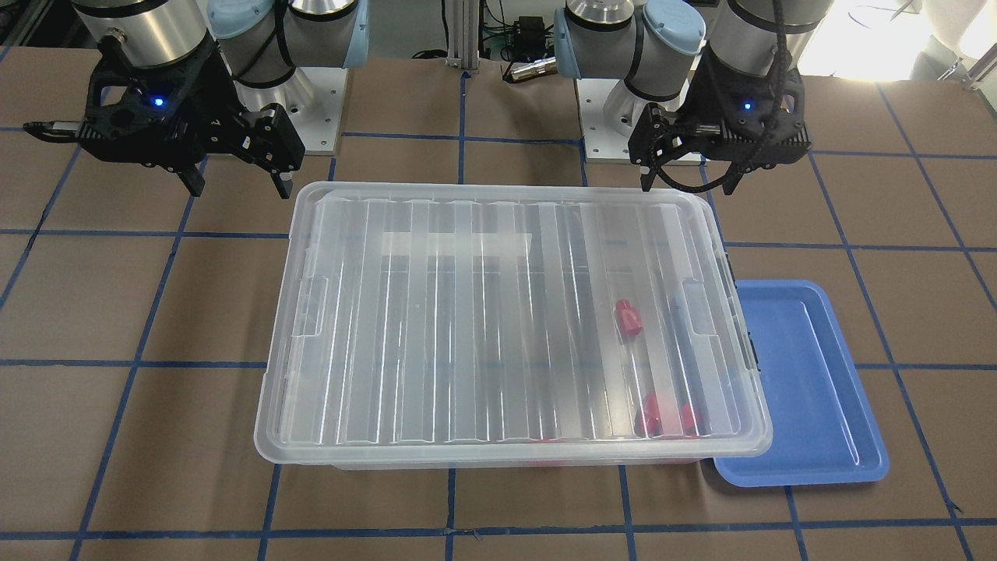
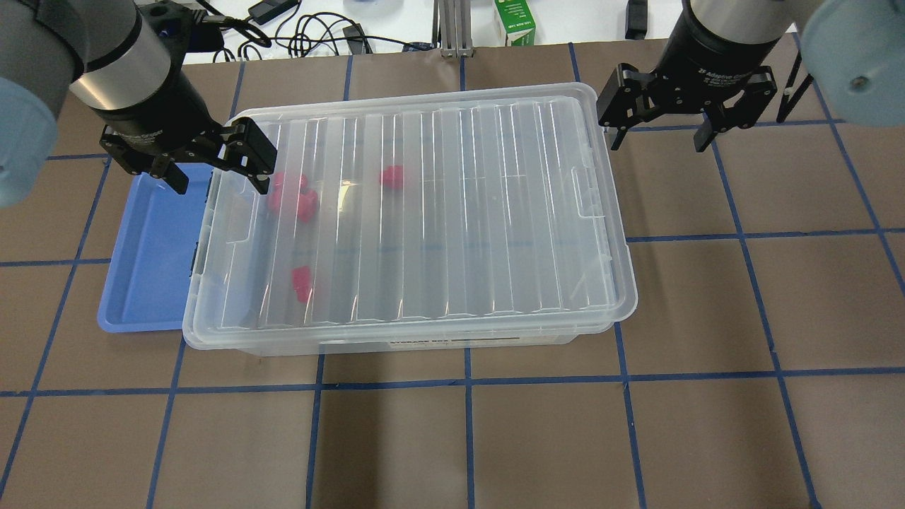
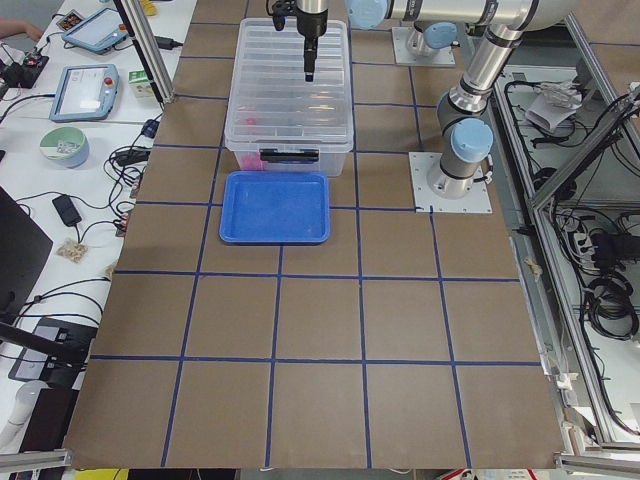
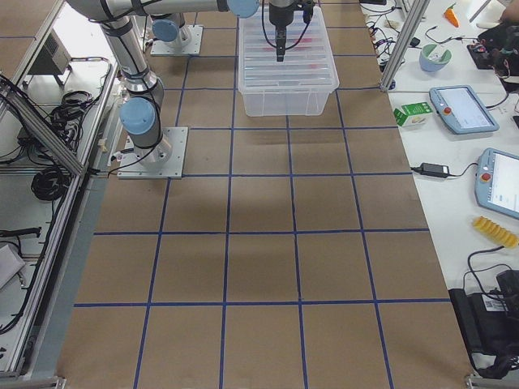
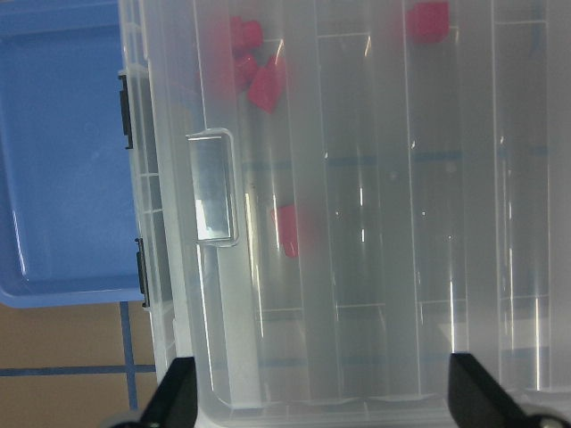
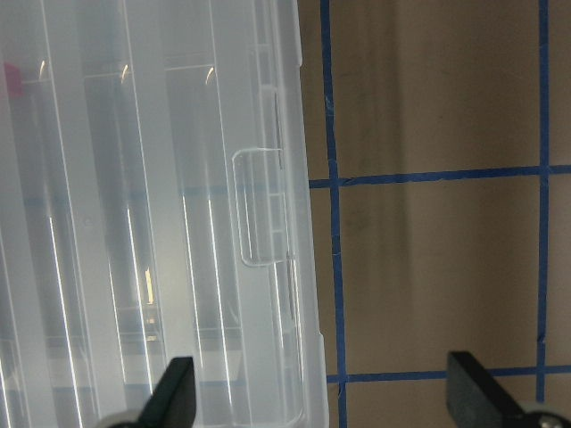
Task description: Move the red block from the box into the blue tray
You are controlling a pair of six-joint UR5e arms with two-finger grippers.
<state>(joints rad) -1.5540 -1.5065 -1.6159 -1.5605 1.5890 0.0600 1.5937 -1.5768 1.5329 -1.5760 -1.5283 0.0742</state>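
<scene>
The box lid (image 2: 424, 212) is best lifted level by both ends; the left gripper (image 2: 218, 177) and right gripper (image 2: 659, 138) are held spread apart.

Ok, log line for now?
box: lid on | red blocks: inside | blue tray: no block | left gripper: open, tray-side end | right gripper: open, opposite end

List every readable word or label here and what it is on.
"2F Adaptive": on the black body of the right gripper; the rest is unclear.
Dark strip label on the clear plastic box: too blurred to read.
Green carton at the back: print too small to read.
</scene>
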